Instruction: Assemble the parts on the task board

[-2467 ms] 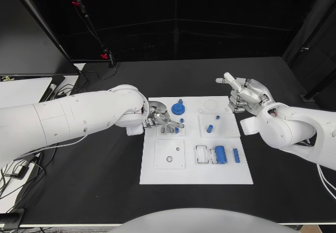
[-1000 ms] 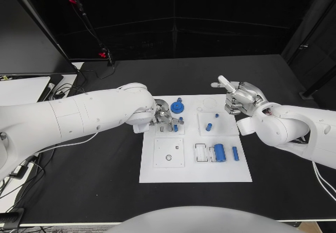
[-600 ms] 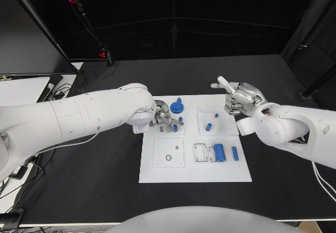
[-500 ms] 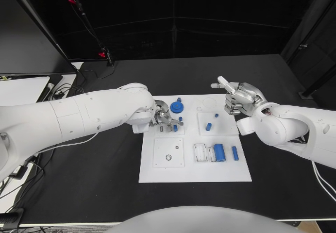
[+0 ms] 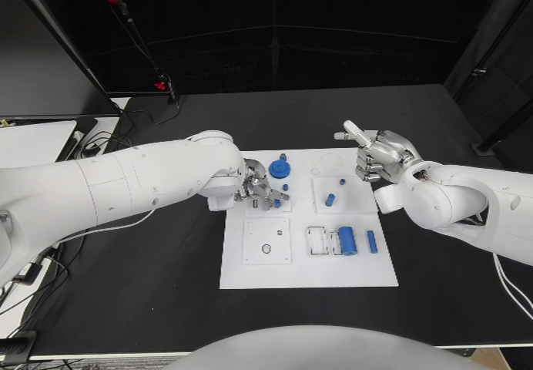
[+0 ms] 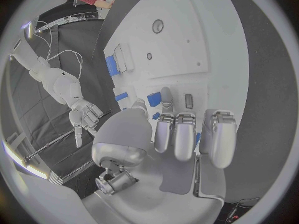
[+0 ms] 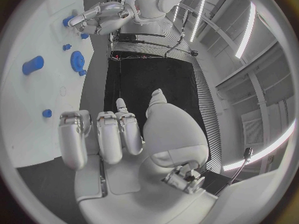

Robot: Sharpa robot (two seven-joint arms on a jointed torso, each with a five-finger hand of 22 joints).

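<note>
The left hand (image 5: pixel 258 190) hovers over the task board (image 5: pixel 308 270) at its ten o'clock corner, fingers curled down at a small blue peg (image 5: pixel 278 203); whether it actually pinches the peg I cannot tell. A blue gear (image 5: pixel 280 167) lies just beside that hand, at its one o'clock. The right hand (image 5: pixel 383 154) hangs unladen, fingers apart, off the board's two o'clock corner, farther from the peg.
</note>
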